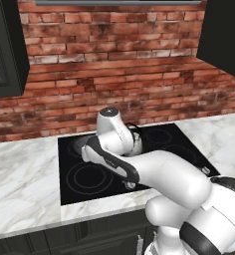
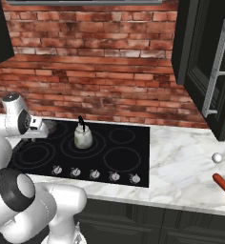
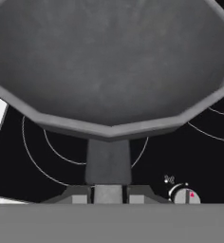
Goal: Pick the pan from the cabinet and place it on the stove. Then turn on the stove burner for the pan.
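The pan (image 3: 109, 66) is held by its handle in the closed tool (image 3: 107, 193) over the stove (image 3: 42, 175). Next, it should be lowered squarely onto a burner ring.

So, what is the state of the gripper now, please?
Gripper: shut on the pan, gripping its handle above the stove.

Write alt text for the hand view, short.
Close-up of the grey pan, held by its handle in the shut gripper, hanging over the glossy black stove with thin grey burner rings. A small silver knob with a red mark sits at lower right.
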